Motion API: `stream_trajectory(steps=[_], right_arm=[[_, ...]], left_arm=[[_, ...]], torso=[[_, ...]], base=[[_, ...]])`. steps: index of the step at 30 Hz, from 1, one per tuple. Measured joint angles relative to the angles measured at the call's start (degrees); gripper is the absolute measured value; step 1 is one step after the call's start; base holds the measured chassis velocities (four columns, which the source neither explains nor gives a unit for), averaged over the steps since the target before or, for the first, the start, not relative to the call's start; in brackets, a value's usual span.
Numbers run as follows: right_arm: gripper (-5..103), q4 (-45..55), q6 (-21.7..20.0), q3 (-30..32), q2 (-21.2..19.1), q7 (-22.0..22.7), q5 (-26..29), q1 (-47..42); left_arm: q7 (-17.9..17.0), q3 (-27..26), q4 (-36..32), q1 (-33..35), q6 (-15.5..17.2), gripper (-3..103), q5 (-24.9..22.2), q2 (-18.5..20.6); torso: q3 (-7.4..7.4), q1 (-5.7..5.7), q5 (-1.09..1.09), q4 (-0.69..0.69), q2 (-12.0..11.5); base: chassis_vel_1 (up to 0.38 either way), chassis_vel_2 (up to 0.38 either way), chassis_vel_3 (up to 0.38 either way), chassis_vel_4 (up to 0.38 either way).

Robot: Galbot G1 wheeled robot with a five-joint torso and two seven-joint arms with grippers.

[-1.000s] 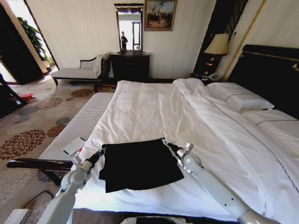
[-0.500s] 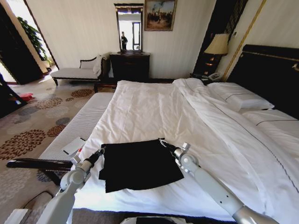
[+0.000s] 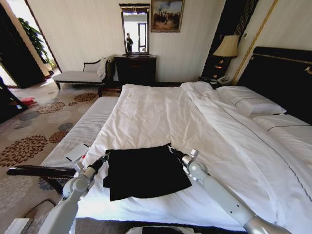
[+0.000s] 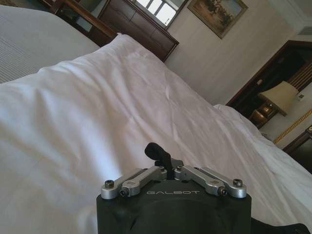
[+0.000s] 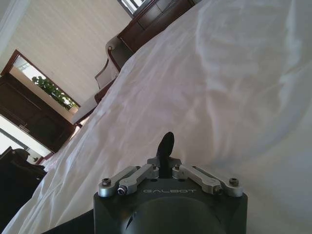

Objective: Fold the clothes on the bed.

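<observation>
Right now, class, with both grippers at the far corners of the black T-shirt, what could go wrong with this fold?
1. The T-shirt lies near the bed's foot edge; pulling toward the robot could drag it off.
2. The left gripper, shut, and right gripper, still closing, might also pinch the white duvet beneath.
3. A weak grip on either corner would leave the fold lopsided.
</observation>
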Motion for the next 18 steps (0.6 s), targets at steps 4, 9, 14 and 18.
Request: stream_trajectory(steps=[4,9,14,18], right_arm=[[1,-0.3,2.8,1.1,0.3,-1.4,-1.2,1.0],[1,1.3,6.7,3.3,0.2,-3.2,1.2,3.3],[1,2.2,9.0,4.4,-0.4,-5.8,3.3,4.2],[1,2.4,10.4,4.8,-0.4,-8.2,3.7,3.5]], left_arm=[[-0.1,-0.6,-0.8,-0.8,-0.3,1,-0.2,0.2],[-0.3,-2.0,-3.1,-2.7,-0.5,1,-2.4,1.5],[-0.3,-3.1,-3.8,-4.2,-1.0,1,-4.6,2.1],[0.4,-3.3,-3.5,-4.7,-1.9,1,-5.1,2.2]], torso=[[0.00,0.00,0.00,0.00,0.0],[0.00,0.00,0.00,0.01,0.0],[0.00,0.00,0.00,0.00,0.0],[0.00,0.00,0.00,0.00,0.0]], base=[[0.000,0.000,0.000,0.000],[0.000,0.000,0.000,0.000],[0.000,0.000,0.000,0.000],[0.000,0.000,0.000,0.000]])
